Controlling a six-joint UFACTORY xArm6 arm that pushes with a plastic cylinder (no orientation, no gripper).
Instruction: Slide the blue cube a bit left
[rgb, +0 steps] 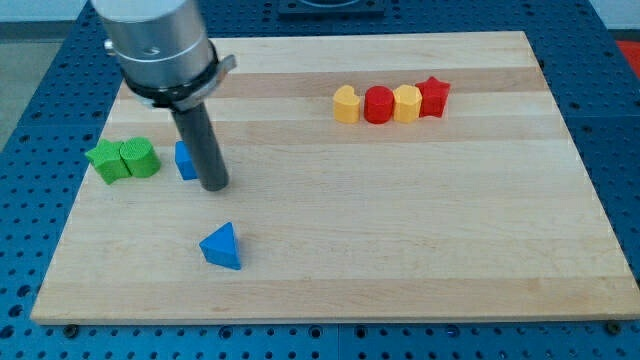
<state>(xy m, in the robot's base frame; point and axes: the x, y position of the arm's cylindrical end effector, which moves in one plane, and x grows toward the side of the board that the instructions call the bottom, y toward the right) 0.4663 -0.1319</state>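
Nearest me, low on the wooden board (400, 260), sits the blue triangular block (222, 247), alone at about seven o'clock from the board's middle and well clear of everything else. I judge it plays no part in this step, and I should keep away from it.

Further back, at about nine o'clock, is the working area. My tip (215, 186) rests on the board just at the right side of the blue cube (186, 160), touching it or very nearly; the rod hides the cube's right half, so I cannot tell which. There are no fingers here to be released or clenched, only the bare rod, holding nothing.

The blue cube lies at the view's left, with the two green blocks (124, 160) just beyond it at nine o'clock, a narrow gap between. To do this well, I would push straight toward nine o'clock through the cube's middle, slowly and briefly, since a long stroke would likely drive it into the green pair. An off-centre push could spin it.

As for heading, only the left part of the cube shows. Its visible face seems roughly square to the board's edges, and as a cube it has no long axis worth speaking of.

Farthest away, at about one o'clock, a row stands touching: yellow block (346, 104), red cylinder (378, 104), second yellow block (407, 103), red star (434, 96).
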